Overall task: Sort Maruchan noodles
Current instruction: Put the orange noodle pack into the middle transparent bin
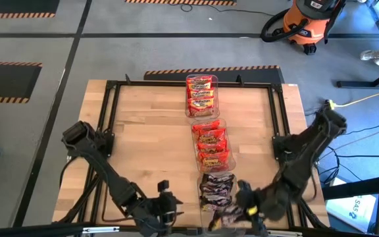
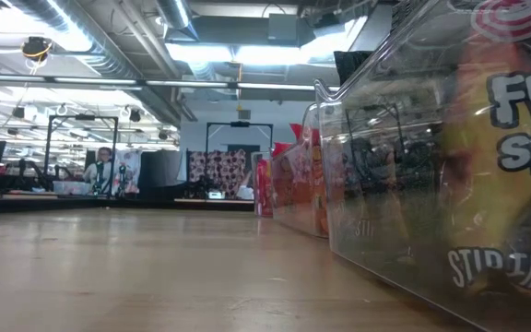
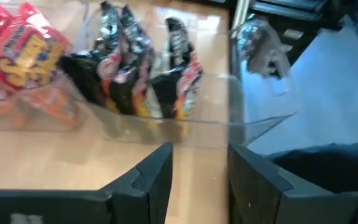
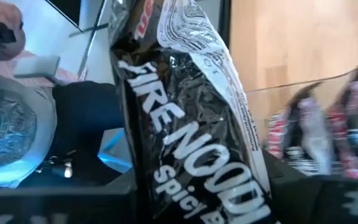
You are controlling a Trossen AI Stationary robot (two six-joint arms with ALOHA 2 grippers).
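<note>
Nearly finished, by the look of it. At the near desk [image 1: 143,131] edge the right end effector [image 1: 250,209] is clamped on one dark packet [image 4: 191,130], carried beside the nearest clear bin [image 1: 216,197]. That bin already has several dark packets [image 3: 135,74] standing on edge. Printing on the held packet reads "FIRE NOODL…" and "Spicy", white letters on black; the low view catches "FIR…", "Sp…" and "STIR FRY" through a bin wall at close range.

Left end effector [image 3: 201,174] waits at the near edge just left of the dark bin, fingers [image 3: 151,177] apart, nothing between them.

Middle bin [image 1: 210,143]: orange-red packets [image 1: 210,141] stacked in a row. Lettering too small to read from above.

Far bin [image 1: 201,95]: red-yellow packets [image 1: 201,93], likewise lined up. Labels unreadable.

No loose packets show on the bare wood in the overhead view. Judgement: three colours are separated into three bins, and the held dark packet looks like the last one to go in. Remaining work seems to be lowering it in with the other dark ones and letting go.
</note>
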